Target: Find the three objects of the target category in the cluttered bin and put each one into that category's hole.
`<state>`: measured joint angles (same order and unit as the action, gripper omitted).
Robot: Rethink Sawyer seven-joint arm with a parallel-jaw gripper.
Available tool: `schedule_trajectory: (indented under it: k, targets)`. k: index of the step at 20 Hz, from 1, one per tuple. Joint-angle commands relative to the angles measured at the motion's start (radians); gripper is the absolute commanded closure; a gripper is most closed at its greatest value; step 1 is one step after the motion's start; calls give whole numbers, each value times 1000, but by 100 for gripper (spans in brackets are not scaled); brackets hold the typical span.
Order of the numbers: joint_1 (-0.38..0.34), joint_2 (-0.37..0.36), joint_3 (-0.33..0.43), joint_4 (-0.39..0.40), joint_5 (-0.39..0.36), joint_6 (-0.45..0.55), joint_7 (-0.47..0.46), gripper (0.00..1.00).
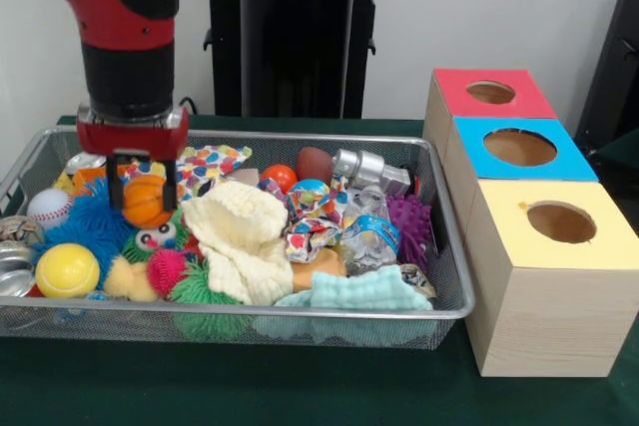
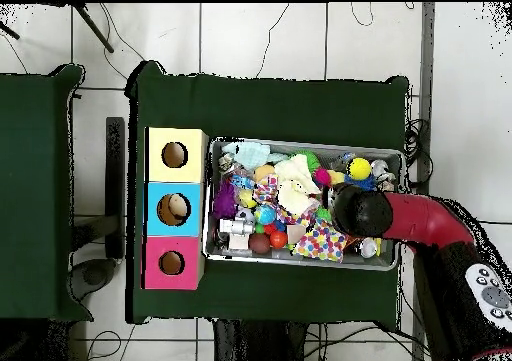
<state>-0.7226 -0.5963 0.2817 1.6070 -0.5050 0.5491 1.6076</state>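
In the front view, the gripper (image 1: pixel 143 192) at left has its open fingers around an orange ball (image 1: pixel 147 201) in the bin (image 1: pixel 451 308); the red-topped hole (image 1: pixel 490 92) sits upper right. Overhead, the arm (image 2: pixel 362 213) covers the bin's (image 2: pixel 305 264) right part; the red-topped hole (image 2: pixel 171 263) lies lower left.

- The table (image 1: pixel 300 396) wears a dark green cloth that covers its top from the near edge to the far side.
- The bin (image 1: pixel 439 236), a shallow silver wire-mesh basket with a metal rim, rests directly on the cloth at the left and centre in the front view, crammed with toys and scraps.
- Just beside the bin's right end stands a row of three light wooden boxes, touching one another: the yellow-topped box (image 1: pixel 544 276) nearest, the blue-topped box (image 1: pixel 519 152) in the middle, the red-topped box (image 1: pixel 489 95) farthest.
- Each box top has a round cutout.
- From overhead, pale floor tiles (image 2: pixel 290 37) surround the table.
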Motion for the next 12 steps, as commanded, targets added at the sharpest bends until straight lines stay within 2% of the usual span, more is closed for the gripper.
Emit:
schedule_trajectory:
  k: [1, 5, 12]
  targets:
    - [55, -175, -105, 222, 60, 252, 80, 0]
    - [75, -193, -129, 229, 79, 280, 94, 0]
    - [83, -154, -113, 193, 72, 202, 86, 0]
